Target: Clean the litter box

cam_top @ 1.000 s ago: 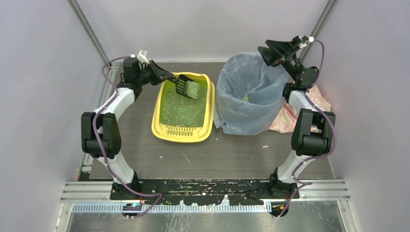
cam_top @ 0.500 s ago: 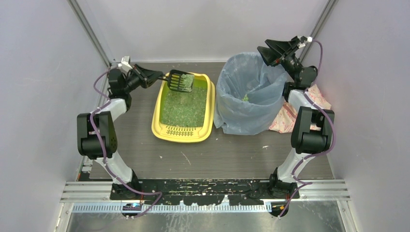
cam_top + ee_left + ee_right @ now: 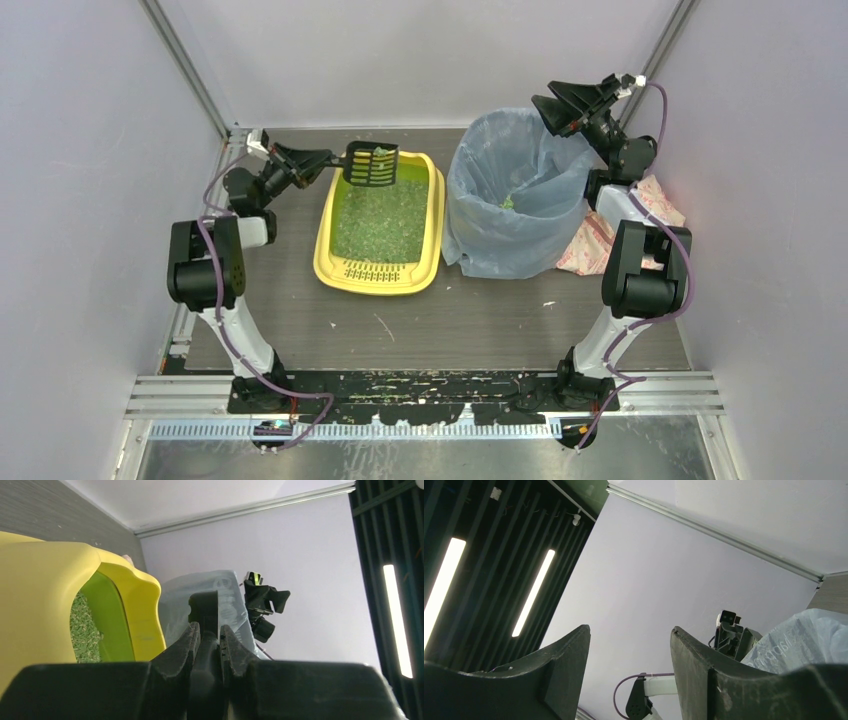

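The dark wood-grain surface carried everything, with both arms rising from its near edge. The left arm was folded back toward the far left corner. The right arm stood tall on the other side, its jaws parted and empty, poised above the far rim of the tall bin lined with a blue translucent bag. I took that as waiting clear of the bin's mouth so a load could be brought over.

The bin stood right of centre, its bag spread wide, presumably to catch what gets tipped in; a speck of green lay at the bottom. Just beside it on the left sat the shallow yellow plastic litter box, flat on the surface, its slotted grate end nearest the arms and green litter filling the rest. Whether the bag touched its rim I could not tell. A crumpled patterned cloth lay to the right of the bin by the right arm.

The left arm's jaws were clamped on the handle of the black slotted scoop, held above the box's far end. It seemed kept over the box so loose litter sifting through the slots would fall back in. A few green bits clung to the scoop's far edge.
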You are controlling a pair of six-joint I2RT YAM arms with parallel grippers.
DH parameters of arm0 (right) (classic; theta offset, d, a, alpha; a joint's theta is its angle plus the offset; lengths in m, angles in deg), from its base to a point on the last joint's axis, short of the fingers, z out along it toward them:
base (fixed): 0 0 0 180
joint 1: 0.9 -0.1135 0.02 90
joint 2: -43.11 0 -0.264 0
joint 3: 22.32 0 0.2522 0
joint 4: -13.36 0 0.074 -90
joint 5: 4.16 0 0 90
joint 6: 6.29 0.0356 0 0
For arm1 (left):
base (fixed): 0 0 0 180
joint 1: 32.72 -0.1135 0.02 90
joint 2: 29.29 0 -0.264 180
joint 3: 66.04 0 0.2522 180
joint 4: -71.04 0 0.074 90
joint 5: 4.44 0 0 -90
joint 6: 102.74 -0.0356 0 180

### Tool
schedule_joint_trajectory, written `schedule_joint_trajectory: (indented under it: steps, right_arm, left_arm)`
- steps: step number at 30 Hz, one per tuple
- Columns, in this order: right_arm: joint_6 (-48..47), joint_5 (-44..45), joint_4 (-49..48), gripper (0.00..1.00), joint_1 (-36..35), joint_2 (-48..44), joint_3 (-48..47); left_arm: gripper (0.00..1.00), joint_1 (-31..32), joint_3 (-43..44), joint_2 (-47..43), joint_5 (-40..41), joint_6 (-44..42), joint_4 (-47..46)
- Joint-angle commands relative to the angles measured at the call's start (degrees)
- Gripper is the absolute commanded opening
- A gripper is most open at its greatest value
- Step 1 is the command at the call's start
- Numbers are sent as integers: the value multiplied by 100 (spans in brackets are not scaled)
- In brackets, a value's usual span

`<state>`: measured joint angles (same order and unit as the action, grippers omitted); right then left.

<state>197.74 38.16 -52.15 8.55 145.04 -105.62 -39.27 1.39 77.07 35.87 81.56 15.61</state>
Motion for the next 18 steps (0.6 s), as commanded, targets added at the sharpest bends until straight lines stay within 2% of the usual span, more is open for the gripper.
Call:
schedule_joint_trajectory:
  steps: [1, 8, 14, 18]
  right_arm:
    - [28, 13, -285, 65, -71, -54, -229]
    - [39, 13, -283, 65, -85, -48, -256]
    - [40, 22, -283, 65, -84, -59, -250]
    - [40, 30, -284, 65, -92, -60, -224]
  left_arm:
    - [0, -57, 26, 146, -122, 531, -1281]
    - [0, -52, 150, 3, -136, 450, -932]
    - [0, 9, 530, -471, 224, 339, 687]
    - [0, 301, 1172, -922, 324, -417, 2597]
